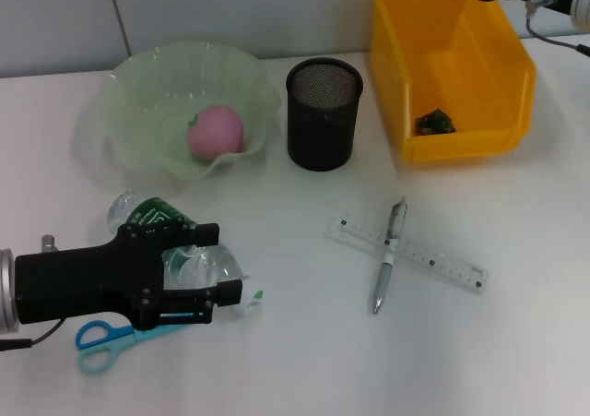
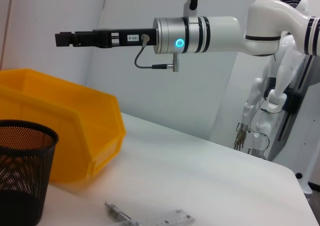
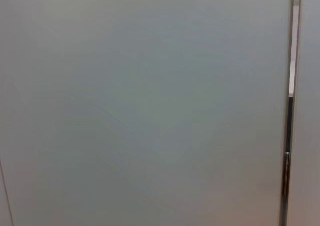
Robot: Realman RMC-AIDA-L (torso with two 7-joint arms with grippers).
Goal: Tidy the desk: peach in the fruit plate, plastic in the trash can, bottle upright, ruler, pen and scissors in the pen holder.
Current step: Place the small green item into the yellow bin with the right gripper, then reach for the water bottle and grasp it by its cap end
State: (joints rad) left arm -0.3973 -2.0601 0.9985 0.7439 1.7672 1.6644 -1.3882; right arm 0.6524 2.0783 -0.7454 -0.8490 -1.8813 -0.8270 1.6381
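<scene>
Peach (image 1: 217,131) sits in the fruit plate (image 1: 138,84), done. A dark scrap, probably the plastic, lies in the trash can (image 1: 502,93). Left pincer (image 1: 205,270) is low over the lying bottle (image 1: 175,241), fingers open above it, not clamped as far as I can see. Bottle not upright yet. Pen (image 1: 387,255) lies across the ruler (image 1: 410,252) on the desk (image 1: 516,342); scissors (image 1: 106,338) lie partly under the left arm. Pen holder (image 1: 323,113) looks empty. Right pincer (image 2: 62,38) hovers above the trash can, fingers: cannot tell.
</scene>
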